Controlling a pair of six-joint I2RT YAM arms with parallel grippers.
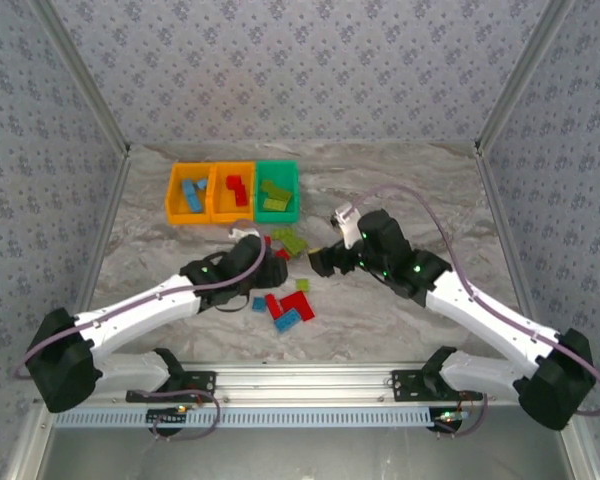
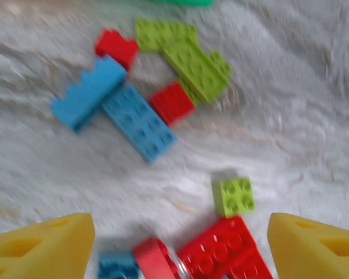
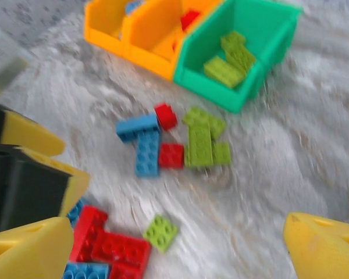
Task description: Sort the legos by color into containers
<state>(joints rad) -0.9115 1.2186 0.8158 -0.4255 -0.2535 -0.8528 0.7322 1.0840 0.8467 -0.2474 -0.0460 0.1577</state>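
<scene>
My left gripper (image 2: 177, 235) jaws spread, empty; right gripper (image 3: 177, 232) likewise wide, nothing held. Loose legos (image 1: 285, 290) at frame centre between both — containers (image 1: 212, 190) upper left of centre, partly filled. Each one likely light, rigid, slick — I'd pinch across flat sidewalls, not studs.

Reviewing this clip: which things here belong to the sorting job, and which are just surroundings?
Part of the job: loose legos; two orange-yellow bins; green bin; lime bricks already in it.
Not part of it: marbled table; patterned walls; metal rail at the near edge.
</scene>
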